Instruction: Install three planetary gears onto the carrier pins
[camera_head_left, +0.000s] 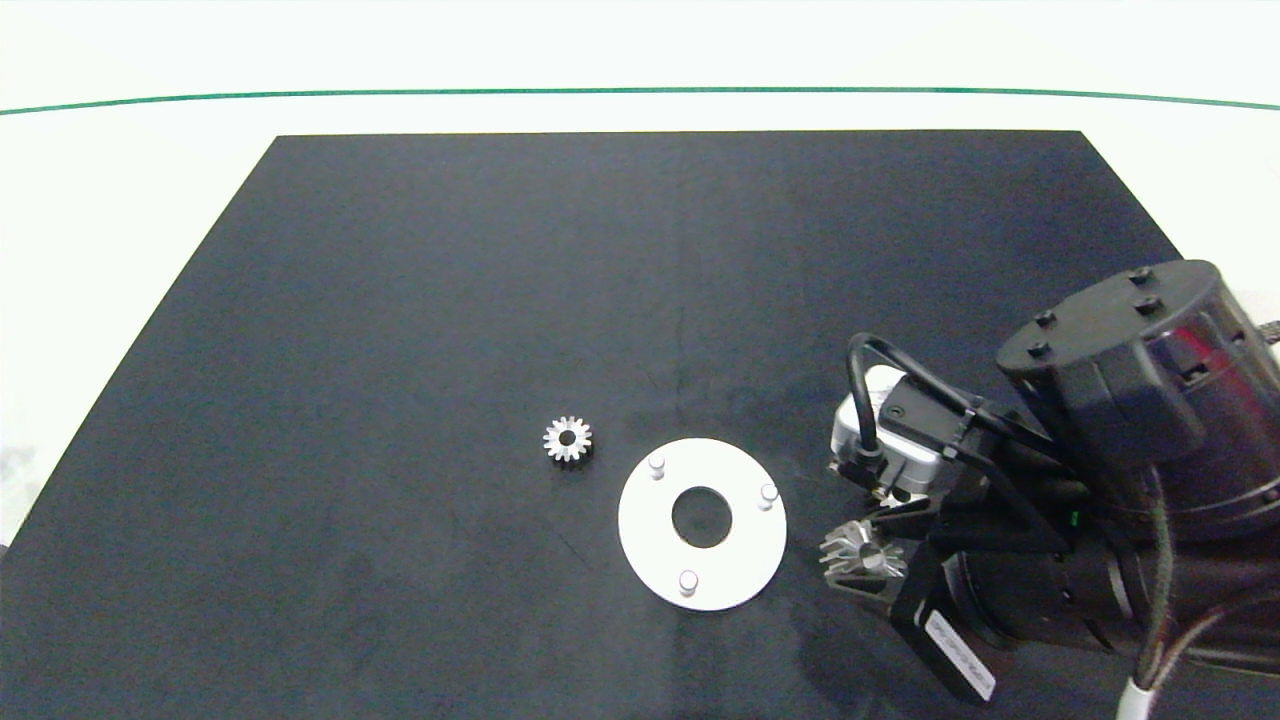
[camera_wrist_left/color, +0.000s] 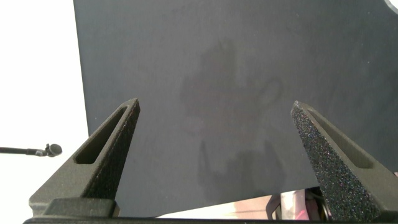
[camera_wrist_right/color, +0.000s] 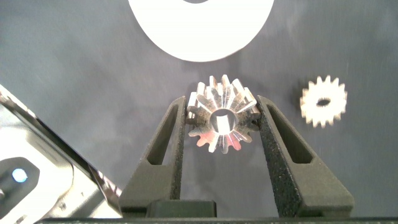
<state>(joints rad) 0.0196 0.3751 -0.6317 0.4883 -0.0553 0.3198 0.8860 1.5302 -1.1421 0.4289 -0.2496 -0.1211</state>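
The white ring-shaped disc lies on the black mat, and its three carrier pins stand bare. One silver planetary gear lies flat just left of the disc. My right gripper is shut on a second gear, held tilted close to the disc's right edge. A third gear lies on the mat beside the held one; the right arm hides it in the head view. My left gripper is open over bare mat and holds nothing; it is outside the head view.
The black mat covers most of the white table. A green line runs along the far side. The bulky right arm fills the near right corner. In the left wrist view the mat's edge shows beside the fingers.
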